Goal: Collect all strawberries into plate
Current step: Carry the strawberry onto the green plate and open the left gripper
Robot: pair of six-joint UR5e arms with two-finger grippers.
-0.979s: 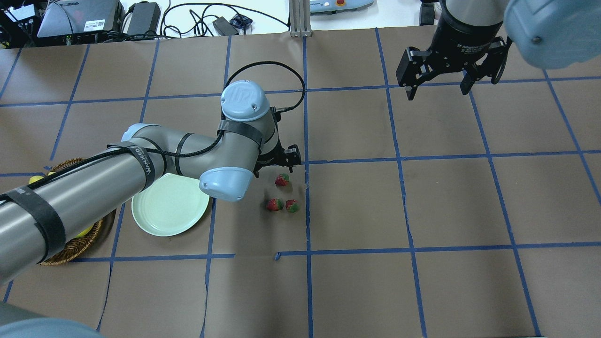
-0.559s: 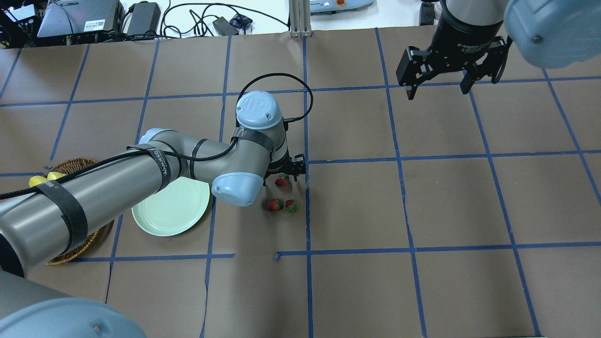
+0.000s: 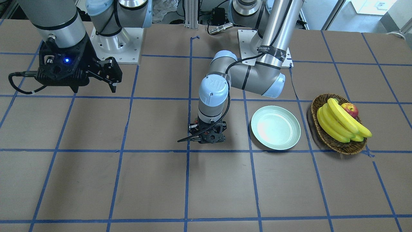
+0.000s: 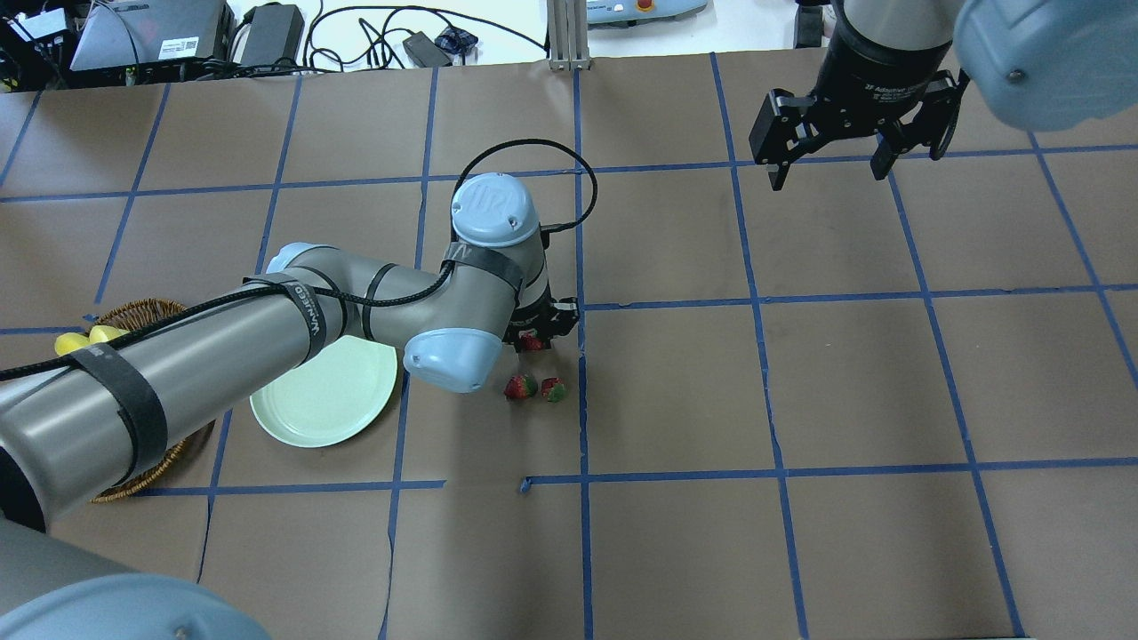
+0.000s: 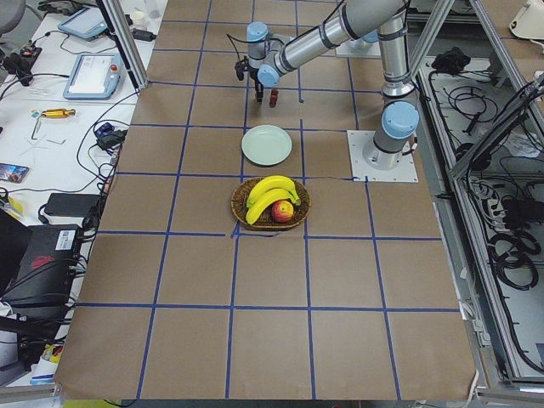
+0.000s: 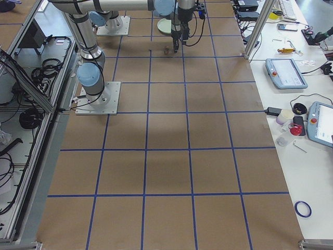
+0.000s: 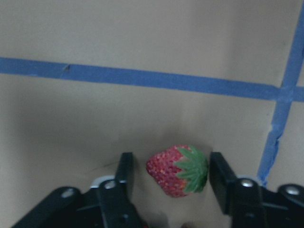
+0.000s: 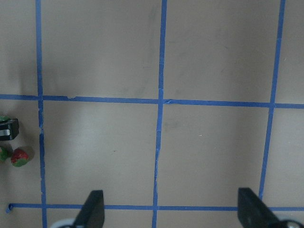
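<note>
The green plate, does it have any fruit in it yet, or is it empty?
Empty. The plate shows a bare, glossy inside in the front view; the strawberries are on the table.

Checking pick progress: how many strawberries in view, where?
3. One small red strawberry between fingers of the left gripper; two strawberries side by side nearer the robot. None on the mint-green plate.

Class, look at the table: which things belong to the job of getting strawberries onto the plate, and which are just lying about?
For the job: strawberry held by the left hand; two more strawberries nearby; plate, empty.
Lying about: basket; bananas and apple in it.
</note>
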